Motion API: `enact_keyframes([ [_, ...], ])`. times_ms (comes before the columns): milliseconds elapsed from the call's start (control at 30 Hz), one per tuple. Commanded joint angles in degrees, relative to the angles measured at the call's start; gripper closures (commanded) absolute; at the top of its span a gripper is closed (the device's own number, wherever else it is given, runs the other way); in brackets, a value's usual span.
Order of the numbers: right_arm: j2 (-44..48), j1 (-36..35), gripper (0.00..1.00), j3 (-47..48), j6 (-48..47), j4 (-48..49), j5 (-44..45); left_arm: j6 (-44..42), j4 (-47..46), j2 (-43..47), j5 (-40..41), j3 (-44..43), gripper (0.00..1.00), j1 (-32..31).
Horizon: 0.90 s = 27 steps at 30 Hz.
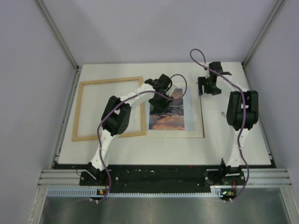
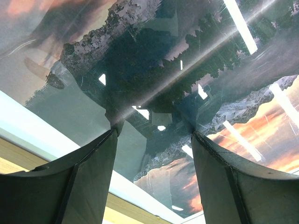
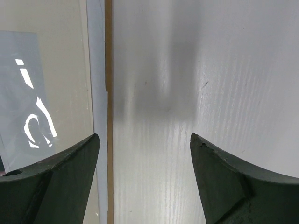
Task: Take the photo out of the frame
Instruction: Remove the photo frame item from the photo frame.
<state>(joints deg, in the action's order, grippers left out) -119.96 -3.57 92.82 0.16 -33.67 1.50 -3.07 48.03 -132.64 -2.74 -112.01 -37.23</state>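
From above: the frame point(image 1: 80, 112) lies flat on the left of the counter point(image 1: 233, 149), and bare counter shows through its opening. My left arm point(image 1: 117, 116) reaches across its right rail. The photo point(image 1: 170, 120) lies flat just right of the frame, outside it. My left jaws hang over the photo's upper left part and block that bit of the print from this camera. My right arm point(image 1: 243, 109) is bent at the far right, with its jaws just beside the photo's right edge.

Left wrist view: my jaws are spread with nothing between them. The glossy mountain print fills the view below, with light glare streaking across it. I can't tell whether the tips touch it.

Right wrist view: my jaws are spread and empty over bare counter. A thin brown edge point(image 3: 108, 93) and a pale blue strip point(image 3: 96, 56) run between them, just inside the left one.
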Motion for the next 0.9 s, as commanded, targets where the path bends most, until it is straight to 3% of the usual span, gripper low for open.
enact_keyframes([
  [0,3.2,-0.2,0.22,2.0,0.8,0.0,-1.1,0.5,1.4,2.5,-1.1,0.2,0.3,0.1],
  [533,-3.9,-3.5,0.22,-0.1,-3.4,0.1,6.5,0.5,1.5,2.7,-1.0,0.0,0.3,0.1],
  [700,-3.2,-2.5,0.22,-0.2,-2.2,0.2,1.8,0.5,1.5,2.8,-1.1,0.4,0.3,0.0],
  [867,-2.7,-2.5,0.22,0.3,-3.7,0.8,5.1,0.4,1.5,3.1,-1.1,0.6,0.3,0.1],
])
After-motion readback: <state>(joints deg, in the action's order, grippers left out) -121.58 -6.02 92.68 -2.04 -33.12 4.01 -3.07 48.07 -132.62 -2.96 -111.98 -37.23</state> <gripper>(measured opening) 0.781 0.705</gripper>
